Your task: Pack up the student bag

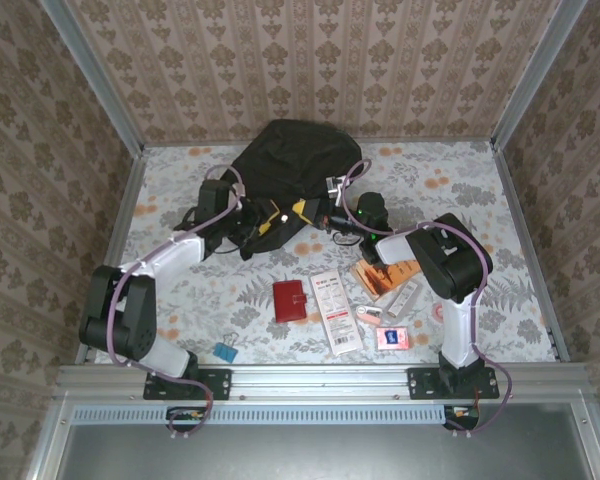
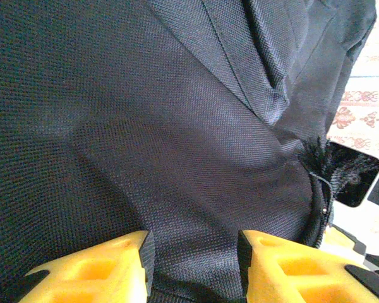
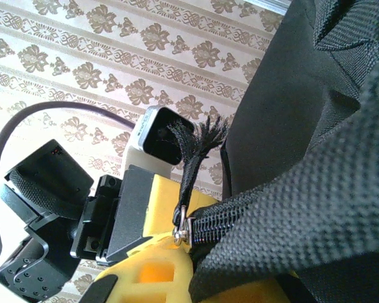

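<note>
The student bag [image 1: 290, 160], a big black fabric backpack, lies at the back middle of the table. Both grippers meet at its near edge. My left gripper [image 1: 270, 218] has its yellow fingers part way apart, and a mound of the bag's black cloth [image 2: 177, 158] fills the gap between the pads [image 2: 196, 243]. My right gripper [image 1: 305, 210] is shut on the bag's woven zipper edge [image 3: 290, 208], which runs between its yellow fingers [image 3: 208, 265]. The metal zipper slider [image 3: 184, 230] with a frayed black pull cord [image 3: 192, 151] sits right at the fingertip.
Loose items lie on the flowered table in front of the arms: a red wallet [image 1: 290, 300], a white printed packet [image 1: 337, 312], an orange-brown booklet [image 1: 385, 275], a pink card [image 1: 392, 337] and a blue clip [image 1: 225, 352]. Patterned walls close in three sides.
</note>
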